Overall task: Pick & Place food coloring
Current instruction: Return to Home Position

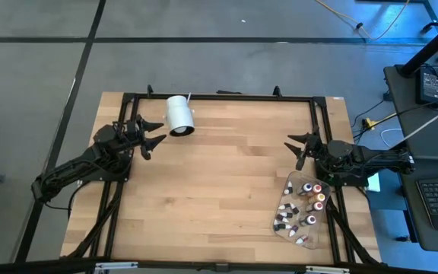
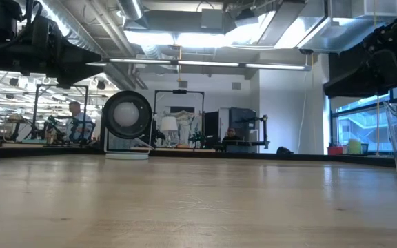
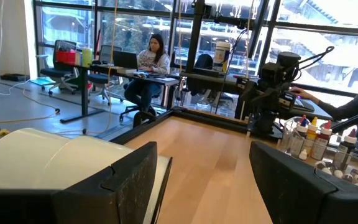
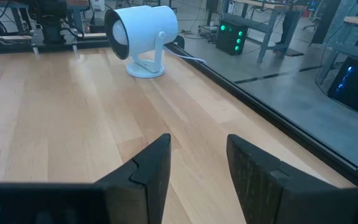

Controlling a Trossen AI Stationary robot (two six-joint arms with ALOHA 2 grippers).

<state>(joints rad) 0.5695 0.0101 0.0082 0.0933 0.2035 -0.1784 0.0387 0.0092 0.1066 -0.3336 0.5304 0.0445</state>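
1. Small food coloring dropper bottles (image 1: 308,199), with red, orange and dark contents and white or dark caps, all lie inside the clear plastic transparent bin (image 1: 291,181). The bin sits at about 4 o'clock on the pale wooden table (image 1: 226,175), near its edge.
2. Bin contents: roughly a dozen bottles, crowded. The ones toward 12 o'clock look upright, while the ones toward 6 o'clock seem tipped on their sides. From above, no bottle is seen outside the bin.
3. Handling, as a judgement: light, rigid and smooth-walled, so likely to slip, tip or roll. Best pinched across the body just under the cap. Neighbours touching each other leave little room for fingers.
4. Left end effector (image 1: 158,133) is at 9 to 10 o'clock, with its fingers spread and nothing held. It is just beside the large white cylinder on a stand (image 1: 179,116), which lies at 11 o'clock.
5. Right end effector (image 1: 293,151) is at 3 o'clock, near the bin's 12 o'clock end. Its fingers are spread and it is empty.
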